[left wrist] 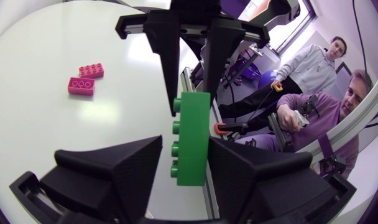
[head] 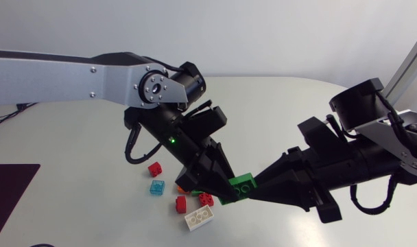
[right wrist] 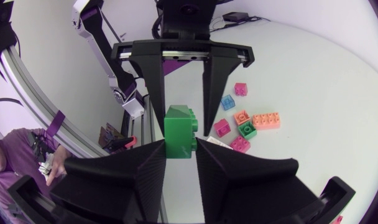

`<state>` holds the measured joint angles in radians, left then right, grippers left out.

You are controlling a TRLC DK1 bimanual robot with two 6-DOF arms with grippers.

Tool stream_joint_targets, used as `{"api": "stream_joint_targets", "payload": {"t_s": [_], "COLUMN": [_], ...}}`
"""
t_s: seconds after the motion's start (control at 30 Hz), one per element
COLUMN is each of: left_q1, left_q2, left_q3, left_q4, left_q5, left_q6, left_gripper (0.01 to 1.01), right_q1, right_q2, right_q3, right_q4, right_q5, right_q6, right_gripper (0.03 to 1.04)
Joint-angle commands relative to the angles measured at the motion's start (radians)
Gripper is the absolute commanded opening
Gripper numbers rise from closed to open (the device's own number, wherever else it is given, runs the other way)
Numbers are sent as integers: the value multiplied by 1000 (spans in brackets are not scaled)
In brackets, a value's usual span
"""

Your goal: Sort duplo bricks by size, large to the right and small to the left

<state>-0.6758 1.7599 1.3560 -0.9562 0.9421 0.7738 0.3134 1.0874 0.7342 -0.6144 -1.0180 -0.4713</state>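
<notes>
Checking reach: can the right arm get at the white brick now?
Probably not: right gripper is shut on the green brick, and the left gripper at that same brick crowds the space above the white brick.

You have nothing to read here: no lettering, label, number or sign is legible on the green brick [head: 243, 185] or the table [head: 71, 144].
</notes>
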Motion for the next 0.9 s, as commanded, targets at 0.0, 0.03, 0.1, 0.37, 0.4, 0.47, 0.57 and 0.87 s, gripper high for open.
{"api": "stream_joint_targets", "payload": {"t_s": [0.0,0.03,0.1,0.37,0.4,0.47,0.57,0.87], "left_q1": [38,55,85,197,193,177,151,73], "left_q2": [-17,-23,-42,-100,-109,-108,-94,59], "left_q3": [18,22,25,-69,-106,-159,-225,-235], "left_q4": [-16,-18,-18,243,295,370,479,577], "left_q5": [20,20,20,-167,-220,-332,-459,-695], "left_q6": [9,9,2,-228,-255,-304,-360,-453], "left_gripper": [998,998,997,997,997,995,992,990], "right_q1": [-16,-39,-89,-404,-413,-435,-490,-643], "right_q2": [-27,-35,-50,-69,-95,-133,-144,16], "right_q3": [-25,-25,-27,-53,-84,-157,-240,-314], "right_q4": [8,7,1,28,96,231,360,567], "right_q5": [-4,-4,-2,173,236,371,490,653], "right_q6": [-6,-7,-13,-115,-95,-61,-66,-118], "right_gripper": [167,167,167,174,174,177,180,185]}}
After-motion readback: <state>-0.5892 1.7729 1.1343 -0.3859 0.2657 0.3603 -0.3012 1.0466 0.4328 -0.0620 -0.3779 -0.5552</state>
